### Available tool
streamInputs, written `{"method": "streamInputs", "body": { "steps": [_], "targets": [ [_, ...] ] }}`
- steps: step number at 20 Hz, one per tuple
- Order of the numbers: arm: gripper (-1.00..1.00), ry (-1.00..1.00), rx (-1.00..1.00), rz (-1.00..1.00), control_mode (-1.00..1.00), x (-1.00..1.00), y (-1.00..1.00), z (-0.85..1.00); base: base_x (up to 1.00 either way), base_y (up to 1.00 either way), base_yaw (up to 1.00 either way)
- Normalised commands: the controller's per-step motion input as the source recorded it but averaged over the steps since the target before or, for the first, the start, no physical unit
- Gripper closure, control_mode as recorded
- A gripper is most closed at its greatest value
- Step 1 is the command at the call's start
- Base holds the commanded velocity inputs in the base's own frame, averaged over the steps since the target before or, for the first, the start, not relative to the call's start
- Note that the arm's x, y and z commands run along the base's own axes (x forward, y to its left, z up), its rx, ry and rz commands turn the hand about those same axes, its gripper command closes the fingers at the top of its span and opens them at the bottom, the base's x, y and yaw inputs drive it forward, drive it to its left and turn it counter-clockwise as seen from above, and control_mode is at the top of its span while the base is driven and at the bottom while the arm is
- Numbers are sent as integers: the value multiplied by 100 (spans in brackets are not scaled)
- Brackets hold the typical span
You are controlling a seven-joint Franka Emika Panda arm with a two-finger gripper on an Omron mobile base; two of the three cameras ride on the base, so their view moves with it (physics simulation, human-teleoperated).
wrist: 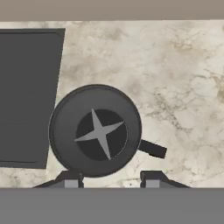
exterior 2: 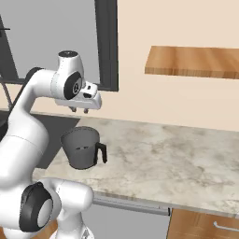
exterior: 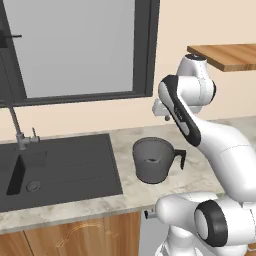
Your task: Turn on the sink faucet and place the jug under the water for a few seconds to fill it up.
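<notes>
jug (exterior: 152, 161): dark grey, black handle, pale star pattern inside
sink (exterior: 60, 170): matte black
counter (exterior 2: 177, 158): beige marbled stone
shelf (exterior 2: 191, 61): warm wood grain
faucet (exterior: 15, 122): grey metal

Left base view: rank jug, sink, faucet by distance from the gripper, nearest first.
1. jug, on the counter just below the gripper.
2. sink, left of the jug.
3. faucet, at the sink's far-left back edge.

Light: I see even, bright, diffuse light, with no glare.
Shadows: faint and soft on the counter (exterior 2: 177, 149) beneath the jug (exterior: 151, 160).
Sharpness: slightly soft throughout, with no edge distortion.
</notes>
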Motion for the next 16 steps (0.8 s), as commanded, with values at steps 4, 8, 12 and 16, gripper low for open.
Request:
{"method": "streamInputs", "body": {
  "steps": [4,8,12,16],
  "targets": [
    [-100,0,0,0,100,0,0,0,-1,0,0],
    [-100,0,0,0,100,0,0,0,-12,13,0],
    [-100,0,0,0,100,0,0,0,2,94,-5],
    [-100,0,0,0,100,0,0,0,0,96,-3]
  ]
}}
